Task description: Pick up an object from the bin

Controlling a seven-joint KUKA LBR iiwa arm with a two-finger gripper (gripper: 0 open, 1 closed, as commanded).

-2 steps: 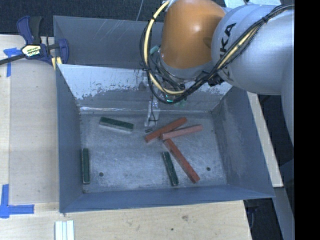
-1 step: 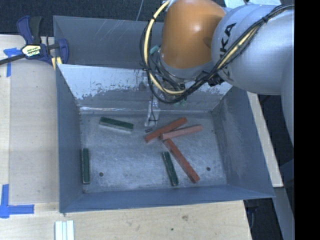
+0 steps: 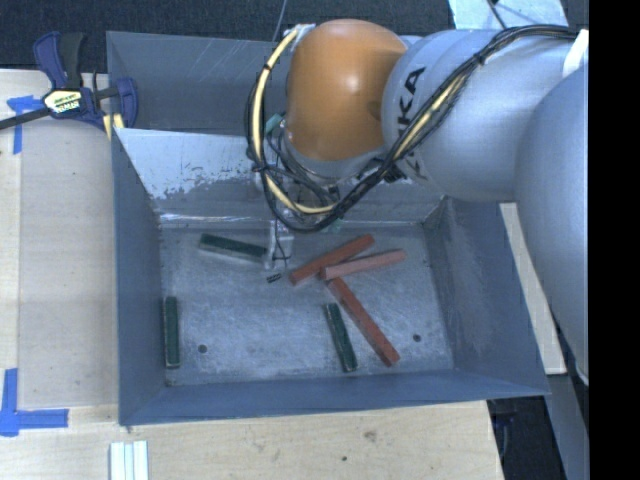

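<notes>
My gripper [image 3: 277, 258] hangs below the orange-covered wrist over the back middle of the bin, its thin fingertips close to the floor. Just left of the tips lies a dark green stick [image 3: 232, 249], its right end at the fingers. To the right, two reddish-brown sticks [image 3: 335, 256] lie crossed, their left ends near the tips. A third reddish-brown stick [image 3: 362, 320] runs diagonally toward the front right. Nothing shows between the fingers.
A dark green stick [image 3: 340, 336] lies beside the diagonal brown one at the front middle. Another dark green stick [image 3: 171, 331] lies upright along the left wall. The arm and its cables cover the bin's back right.
</notes>
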